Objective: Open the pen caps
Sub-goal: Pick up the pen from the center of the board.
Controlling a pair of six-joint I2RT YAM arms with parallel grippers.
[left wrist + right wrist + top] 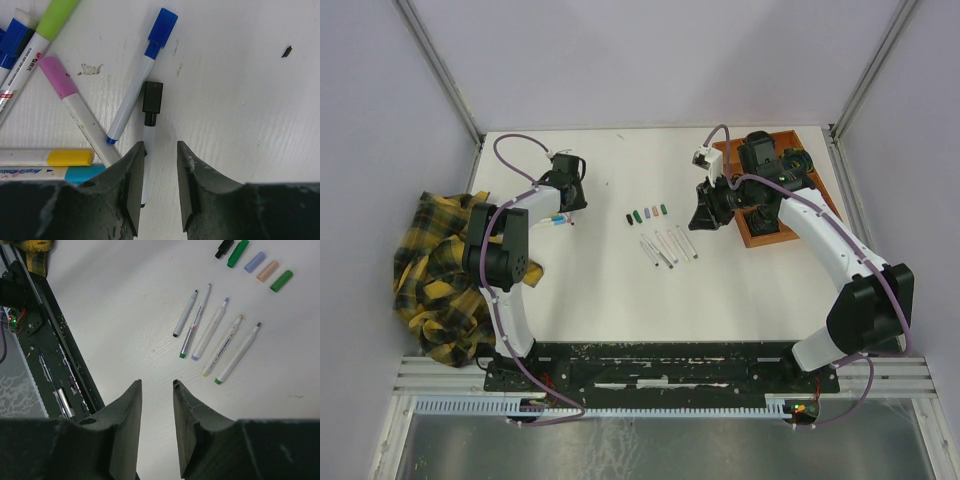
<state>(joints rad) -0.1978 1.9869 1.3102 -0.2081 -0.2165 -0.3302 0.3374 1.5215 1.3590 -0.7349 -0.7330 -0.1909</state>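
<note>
Several capped pens lie under my left gripper (160,149), which is open and empty; it also shows in the top view (572,212). A black-capped pen (152,97) runs down beside the left finger. A blue cap (162,22), pink cap (57,77), yellow cap (70,157) and green cap (57,17) sit on other pens. My right gripper (156,385) is open and empty above bare table. A row of loose caps (254,262) in black, green, lilac and peach lies beyond several uncapped pen barrels (215,337). Caps (647,213) and barrels (667,246) are mid-table.
An orange tray (748,234) with black round objects stands at the back right, behind my right gripper (703,218). A yellow plaid cloth (430,280) lies at the left edge. A black rail (660,362) runs along the near edge and also shows in the right wrist view (45,350).
</note>
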